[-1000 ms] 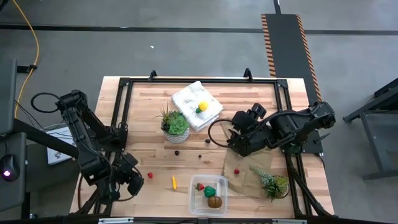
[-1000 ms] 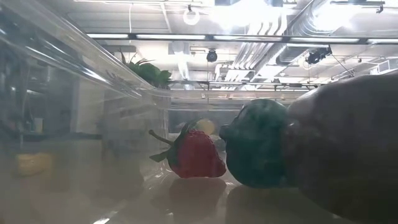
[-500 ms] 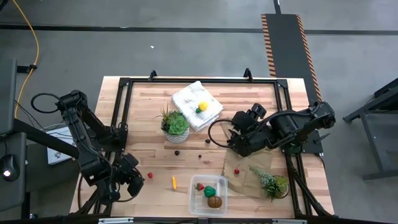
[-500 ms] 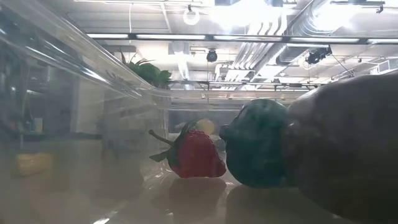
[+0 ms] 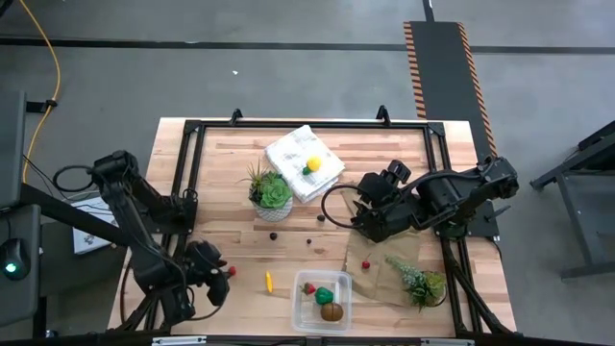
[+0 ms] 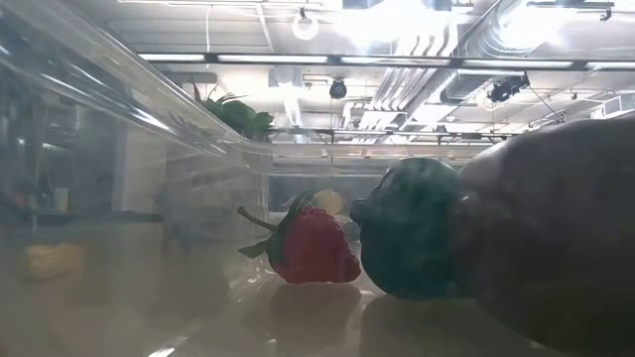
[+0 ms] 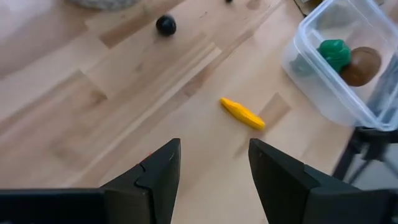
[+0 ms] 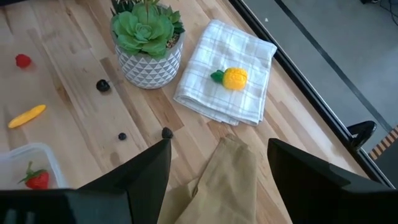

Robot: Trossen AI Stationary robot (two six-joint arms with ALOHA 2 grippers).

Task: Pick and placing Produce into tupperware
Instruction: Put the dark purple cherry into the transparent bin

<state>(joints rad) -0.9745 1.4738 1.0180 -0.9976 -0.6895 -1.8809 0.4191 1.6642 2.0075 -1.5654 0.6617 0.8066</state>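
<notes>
Two potted plants — one tupperware, three produce inside.

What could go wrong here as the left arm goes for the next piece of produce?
The left gripper hangs open above bare wood, short of the yellow-orange stick; closing there would grab nothing. The stick lies flat and slim, so the fingers may push it away. It also lies near the tupperware, which a wide approach might bump.

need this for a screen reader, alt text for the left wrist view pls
The open left gripper hovers over the wooden table, with a yellow stick lying just ahead. Beyond it, a clear box holds a green piece and a brown ball.
</notes>
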